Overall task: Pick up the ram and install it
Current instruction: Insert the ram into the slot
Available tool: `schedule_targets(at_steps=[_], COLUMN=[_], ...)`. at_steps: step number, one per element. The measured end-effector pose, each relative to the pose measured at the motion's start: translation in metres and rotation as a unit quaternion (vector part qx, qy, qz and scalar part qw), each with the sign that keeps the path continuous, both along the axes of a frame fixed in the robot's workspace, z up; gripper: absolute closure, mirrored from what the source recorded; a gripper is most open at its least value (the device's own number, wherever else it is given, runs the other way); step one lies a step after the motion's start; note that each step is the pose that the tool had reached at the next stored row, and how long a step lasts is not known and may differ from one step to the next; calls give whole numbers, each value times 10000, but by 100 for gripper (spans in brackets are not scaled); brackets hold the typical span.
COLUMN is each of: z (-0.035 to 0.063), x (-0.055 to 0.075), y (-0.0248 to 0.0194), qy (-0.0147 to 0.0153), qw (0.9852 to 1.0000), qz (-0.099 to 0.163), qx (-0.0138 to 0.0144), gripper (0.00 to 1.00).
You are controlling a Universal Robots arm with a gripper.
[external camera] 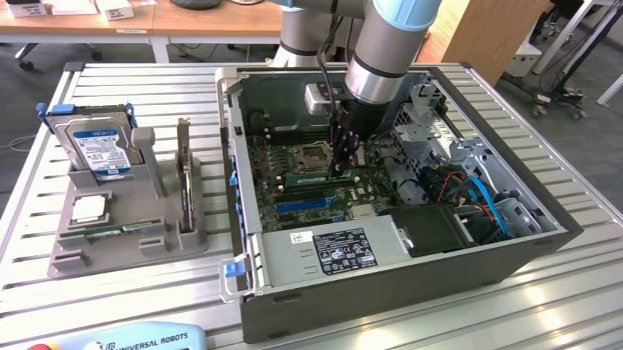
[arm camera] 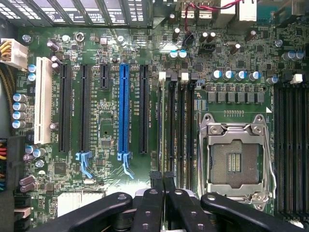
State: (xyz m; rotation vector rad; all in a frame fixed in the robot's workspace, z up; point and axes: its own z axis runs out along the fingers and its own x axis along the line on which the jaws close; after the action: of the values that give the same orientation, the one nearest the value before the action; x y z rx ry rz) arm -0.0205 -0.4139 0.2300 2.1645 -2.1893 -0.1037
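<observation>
As the hand [external camera: 341,172] hangs inside the open case [external camera: 389,292], pinched shut on the ram [arm camera: 161,121], edge-on at a slot [arm camera: 172,125] beside the socket [arm camera: 235,157]

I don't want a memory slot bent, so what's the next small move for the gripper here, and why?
Probably a slow, straight press down. The gripper looks shut on the ram, which lies edge-on along the memory slot farthest from the processor socket, so it seems lined up.

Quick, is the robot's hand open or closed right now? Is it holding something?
End effector: closed, pinching the ram edge-on at the memory slots.
</observation>
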Motion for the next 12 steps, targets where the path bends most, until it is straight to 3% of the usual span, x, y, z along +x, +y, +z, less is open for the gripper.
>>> schedule_targets(at_steps=[12], z=[0], x=[-10], y=[5], qy=[-29], qw=[10000], qz=[1], qx=[0], gripper=[89])
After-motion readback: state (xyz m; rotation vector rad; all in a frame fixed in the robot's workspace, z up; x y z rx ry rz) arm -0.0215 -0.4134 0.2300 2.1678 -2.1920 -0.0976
